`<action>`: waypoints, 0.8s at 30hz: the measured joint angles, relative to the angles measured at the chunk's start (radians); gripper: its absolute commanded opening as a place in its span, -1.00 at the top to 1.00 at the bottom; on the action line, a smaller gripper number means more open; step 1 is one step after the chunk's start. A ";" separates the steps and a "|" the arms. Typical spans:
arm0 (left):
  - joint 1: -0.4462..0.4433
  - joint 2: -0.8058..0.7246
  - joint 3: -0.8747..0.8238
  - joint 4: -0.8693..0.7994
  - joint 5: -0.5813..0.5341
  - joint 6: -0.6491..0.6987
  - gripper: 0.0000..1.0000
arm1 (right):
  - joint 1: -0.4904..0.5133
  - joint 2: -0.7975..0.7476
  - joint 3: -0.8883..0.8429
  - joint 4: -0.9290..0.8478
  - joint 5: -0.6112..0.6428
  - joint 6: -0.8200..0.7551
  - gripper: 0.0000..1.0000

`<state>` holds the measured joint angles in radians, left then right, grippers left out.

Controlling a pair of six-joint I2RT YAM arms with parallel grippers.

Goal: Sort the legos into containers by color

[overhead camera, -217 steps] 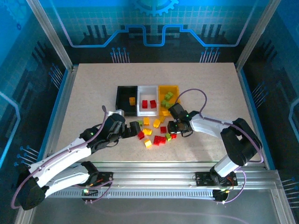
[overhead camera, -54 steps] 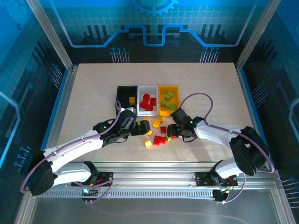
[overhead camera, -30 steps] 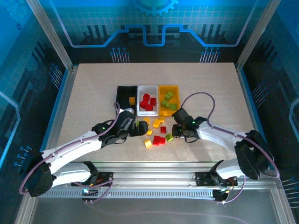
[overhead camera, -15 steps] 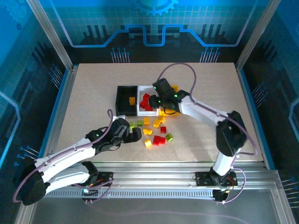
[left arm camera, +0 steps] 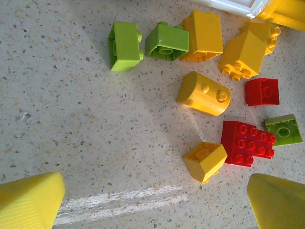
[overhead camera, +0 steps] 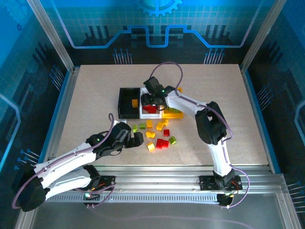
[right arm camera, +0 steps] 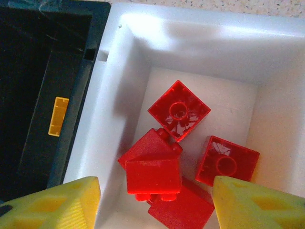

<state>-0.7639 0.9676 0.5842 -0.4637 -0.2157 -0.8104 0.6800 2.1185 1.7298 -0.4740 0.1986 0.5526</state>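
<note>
Although the counter bears scattered legos, light, stiff and slick by my guess, best pinched across flat sides, the white bin holds red bricks, the black bin one yellow piece. My right claw gapes over the white bin; left claw spread, empty, above the scatter.

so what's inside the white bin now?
Five red bricks lie in the white bin, one partly under another. The right gripper covers part of the bin.
</note>
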 measured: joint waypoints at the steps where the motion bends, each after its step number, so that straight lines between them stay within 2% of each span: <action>1: 0.000 0.000 0.000 0.000 0.000 0.000 -0.97 | 0.000 -0.004 0.000 0.000 0.000 0.000 -0.35; 4: 0.005 0.006 0.000 0.000 0.000 0.004 -0.79 | 0.000 -0.054 -0.037 0.013 -0.001 0.000 -0.35; 7: 0.037 0.039 0.003 0.002 -0.001 0.022 -0.53 | 0.000 -0.160 -0.120 0.035 -0.012 0.004 -0.35; 10: 0.077 0.100 0.017 0.010 -0.008 0.050 -0.39 | 0.002 -0.280 -0.212 0.071 -0.023 0.014 -0.34; 15: 0.126 0.248 0.063 0.074 -0.043 0.103 -0.28 | 0.006 -0.438 -0.360 0.115 -0.036 0.034 -0.35; 24: 0.202 0.425 0.094 0.247 -0.053 0.166 -0.24 | 0.007 -0.570 -0.515 0.134 -0.042 0.046 -0.35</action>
<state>-0.5617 1.3926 0.6785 -0.2165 -0.2684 -0.6441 0.6872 1.5486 1.2148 -0.3401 0.1562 0.5983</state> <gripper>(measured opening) 0.623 0.673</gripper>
